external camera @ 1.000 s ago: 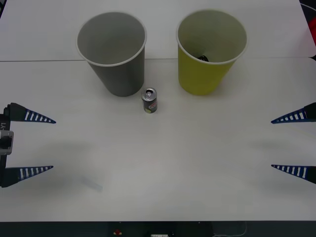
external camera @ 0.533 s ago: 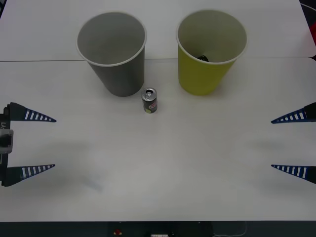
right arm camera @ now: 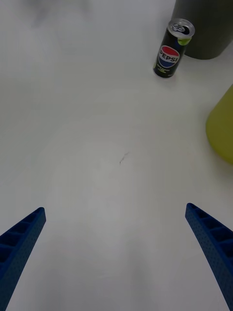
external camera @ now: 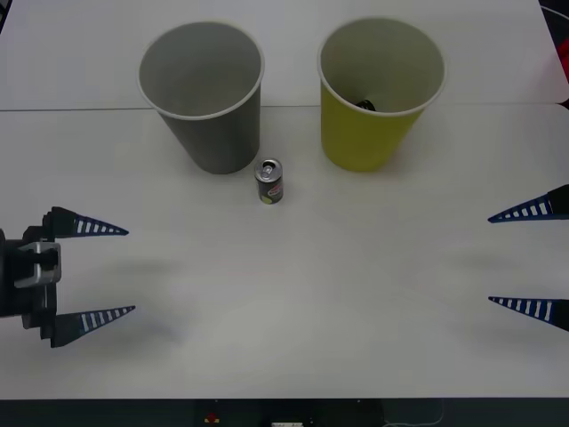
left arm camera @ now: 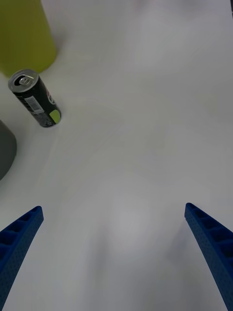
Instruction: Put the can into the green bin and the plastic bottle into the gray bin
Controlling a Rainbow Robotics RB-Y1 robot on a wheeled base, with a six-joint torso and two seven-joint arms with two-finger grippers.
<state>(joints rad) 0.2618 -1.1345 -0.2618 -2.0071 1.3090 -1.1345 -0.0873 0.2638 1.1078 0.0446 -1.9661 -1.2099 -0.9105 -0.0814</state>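
The can [external camera: 269, 181] stands upright on the white table between the gray bin [external camera: 204, 94] and the green bin [external camera: 378, 92], just in front of them. It also shows as the can [right arm camera: 172, 48] and the can [left arm camera: 35, 98] in the wrist views. A dark object lies inside the green bin. The plastic bottle is out of view. My left gripper [external camera: 102, 273] is open at the table's left, well short of the can. At the right edge my right gripper [external camera: 526, 258] is open too, holding nothing.
The table [external camera: 311, 285] is white, with a seam running behind the bins. Its front edge lies close to both grippers. A red thing [external camera: 564, 76] shows at the far right edge.
My left gripper has moved inward to the right and a little toward the front edge. The right gripper, the can and the bins have not moved.
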